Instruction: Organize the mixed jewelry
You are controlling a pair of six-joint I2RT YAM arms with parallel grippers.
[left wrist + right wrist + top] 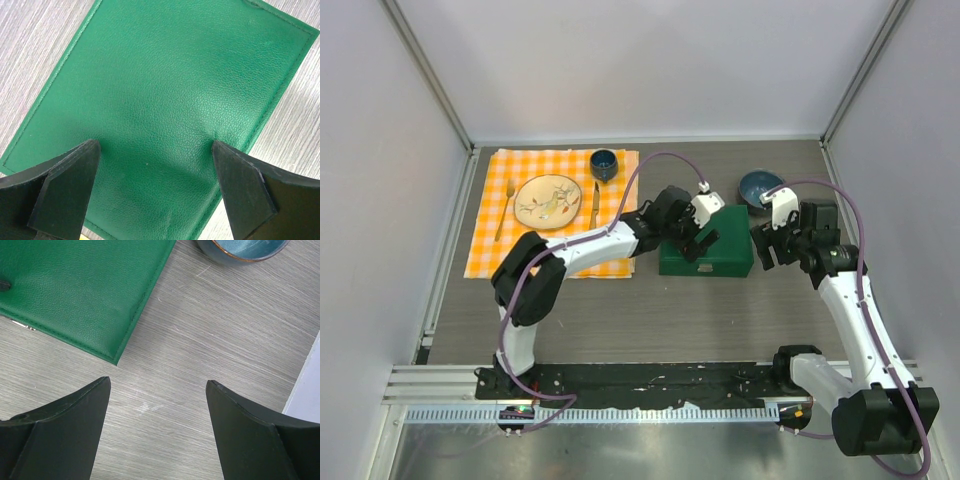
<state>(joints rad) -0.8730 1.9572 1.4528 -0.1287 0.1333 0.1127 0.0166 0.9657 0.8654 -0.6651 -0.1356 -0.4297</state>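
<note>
A closed green leather box (718,262) lies on the grey table, right of centre. No jewelry shows in any view; it is hidden or out of view. My left gripper (703,238) hovers over the box lid (165,75), open and empty (155,145), with both fingers spread above the lid's near part. My right gripper (767,250) is just right of the box, open and empty (157,382) over bare table. The right wrist view shows the box corner (75,285) at upper left with a small metal clasp (22,326) on its edge.
A blue bowl (760,186) stands behind the box and shows in the right wrist view (245,247). An orange checked cloth (490,235) at back left holds a plate (549,200), fork, knife and dark cup (604,164). The enclosure wall (306,385) is close on the right.
</note>
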